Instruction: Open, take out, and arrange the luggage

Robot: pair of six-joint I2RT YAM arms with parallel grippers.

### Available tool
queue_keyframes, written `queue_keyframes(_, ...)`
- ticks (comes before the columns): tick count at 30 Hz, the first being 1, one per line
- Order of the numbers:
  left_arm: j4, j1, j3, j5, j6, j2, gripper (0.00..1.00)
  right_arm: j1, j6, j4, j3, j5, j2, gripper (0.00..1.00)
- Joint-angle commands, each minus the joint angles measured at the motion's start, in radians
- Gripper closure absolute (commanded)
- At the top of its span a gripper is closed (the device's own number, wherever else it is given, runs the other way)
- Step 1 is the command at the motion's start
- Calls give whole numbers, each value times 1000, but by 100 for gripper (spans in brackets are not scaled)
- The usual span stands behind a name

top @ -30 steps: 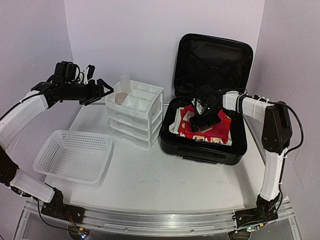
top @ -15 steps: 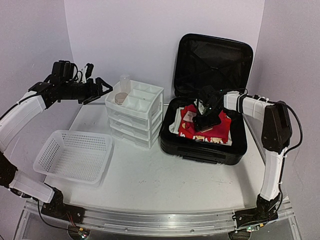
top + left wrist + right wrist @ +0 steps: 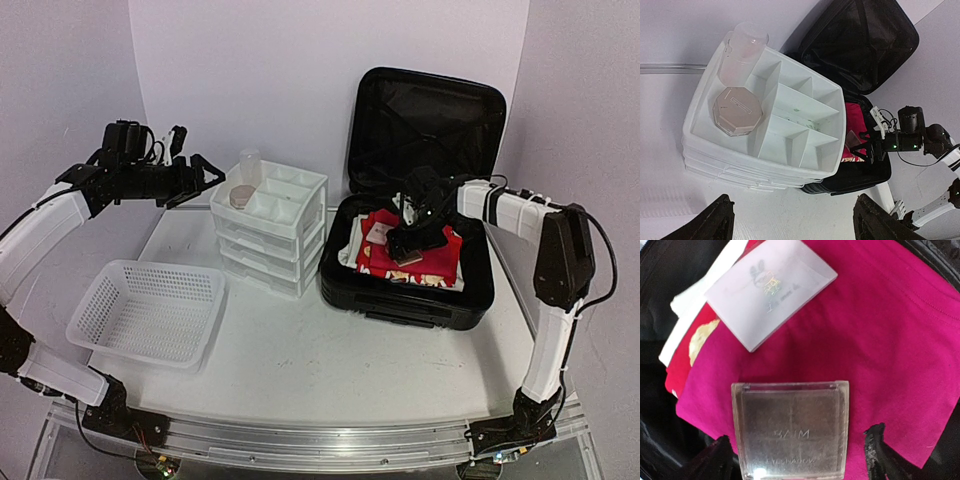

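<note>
With the luggage open at the right of the surface, the right arm reaches down into it and its right fingers, spread astride the clear eyeshadow case on red cloth, should descend squarely and pinch its 2 side edges, while the left fingers hover spread near the drawer unit.

Plain pale lilac walls enclosed a white table on three sides. The light was soft and even.

Robotics lab bench, plain lilac walls, white table, aluminium mounting rail
</note>
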Motion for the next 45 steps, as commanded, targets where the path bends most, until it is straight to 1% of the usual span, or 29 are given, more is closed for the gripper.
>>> queue_keyframes(1,42,3,15,21,-5,-34,18,-5,-4,18,-22,-8,-65,6)
queue_keyframes(5,42,2,9,19,-5,-42,17,-8,-8,20,-22,1,-51,6)
queue_keyframes(7,42,3,7,20,-7,-43,18,-10,-8,23,-18,1,-41,7)
queue_keyframes(8,42,3,7,21,-7,-45,18,-13,-6,23,-14,-2,-36,9)
queue_keyframes(10,42,3,7,21,-6,-47,18,-16,3,23,-5,-8,-25,16)
queue_keyframes(16,42,2,12,18,-2,-50,18,-16,5,23,-1,-63,-20,30)
queue_keyframes(20,42,3,13,22,-7,-50,17,-16,7,23,-5,-67,-46,32)
queue_keyframes(23,42,2,18,35,-11,-47,17,-16,1,23,-6,-60,-95,32)
queue_keyframes(27,42,-10,45,70,-11,-29,17,-16,-100,38,-27,-75,-178,33)
queue_keyframes(32,44,-68,109,163,-11,42,18,6,-248,111,-114,-269,-291,36)
queue_keyframes(35,62,-139,155,210,-41,106,19,68,-306,189,-172,-329,-367,36)
queue_keyframes(37,118,-189,175,271,-81,161,19,109,-318,248,-211,-368,-408,36)
queue_keyframes(42,265,-262,190,355,-230,292,21,210,-308,334,-223,-391,-437,37)
queue_keyframes(45,292,-307,217,368,-264,343,20,262,-308,342,-197,-375,-424,38)
